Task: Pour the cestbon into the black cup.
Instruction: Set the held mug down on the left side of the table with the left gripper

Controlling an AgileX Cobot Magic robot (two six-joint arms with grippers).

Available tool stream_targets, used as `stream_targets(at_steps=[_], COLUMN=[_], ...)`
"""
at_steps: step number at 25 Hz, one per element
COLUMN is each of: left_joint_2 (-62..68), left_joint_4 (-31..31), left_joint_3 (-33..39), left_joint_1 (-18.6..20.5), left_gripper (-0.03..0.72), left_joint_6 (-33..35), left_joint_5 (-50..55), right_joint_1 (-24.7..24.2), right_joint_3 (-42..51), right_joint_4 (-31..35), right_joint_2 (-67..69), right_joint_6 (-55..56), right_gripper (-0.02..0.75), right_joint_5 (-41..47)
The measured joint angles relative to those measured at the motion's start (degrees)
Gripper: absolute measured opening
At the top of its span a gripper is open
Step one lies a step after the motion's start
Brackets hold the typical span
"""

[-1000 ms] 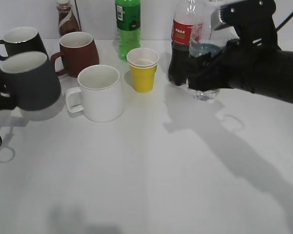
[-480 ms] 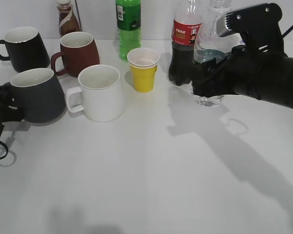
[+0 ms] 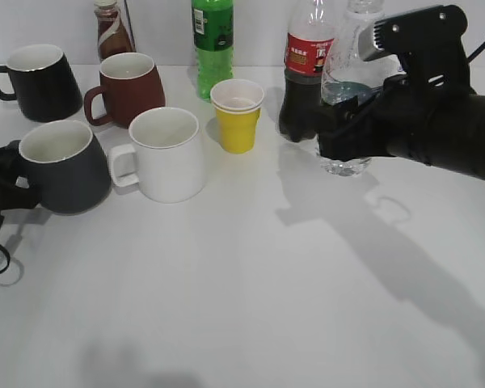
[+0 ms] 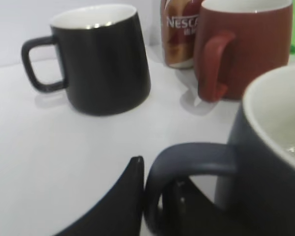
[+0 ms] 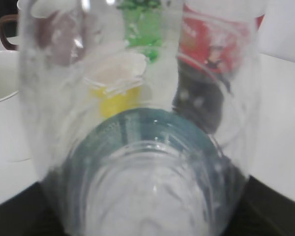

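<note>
The black cup (image 3: 61,166), a matte charcoal mug with a white inside, sits at the left, tilted slightly toward the camera. My left gripper (image 3: 6,176) is shut on its loop handle (image 4: 187,160). One finger (image 4: 125,196) lies outside the loop and the other shows darkly inside it. The cestbon (image 3: 345,121), clear with a dark green band, stands upright at the table surface at the right, next to the cola bottle. My right gripper (image 3: 347,133) is shut around its middle. The bottle (image 5: 147,147) fills the right wrist view and hides the fingers.
A white mug (image 3: 168,153) stands right of the black cup, with a yellow paper cup (image 3: 237,115) behind it. A glossy black mug (image 3: 39,79), a brown-red mug (image 3: 128,87), a Nescafe bottle (image 3: 111,31), a green soda bottle (image 3: 212,44) and a cola bottle (image 3: 303,77) line the back.
The black cup came down from a raised position onto the table and shifted slightly nearer. The cestbon moved a little right and down to the table, then stayed still.
</note>
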Motion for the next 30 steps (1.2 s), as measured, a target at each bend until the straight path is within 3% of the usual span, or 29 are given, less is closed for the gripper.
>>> stream_targets(at_steps=[13, 20, 30], left_joint_2=[-4.2, -9.9, -25.1], left_joint_4=[0.2, 0.3, 0.6], left_joint_3=[4.1, 7.4, 8.0], left_joint_1=[0.0, 0.0, 0.0], left_gripper=[0.234, 0.241, 0.241], left_joint_6=[-0.3, -0.3, -0.3], left_joint_5=[-0.7, 0.9, 14.1], right_joint_1=[-0.3, -6.7, -8.4], right_joint_3=[0.0, 1.8, 4.5], right_joint_4=[0.9, 1.1, -10.0], right_joint_2=[0.0, 0.7, 13.9], right_joint_6=[0.0, 2.0, 6.5], right_gripper=[0.462, 0.462, 0.462], right_joint_5=[-0.1, -5.1, -22.3])
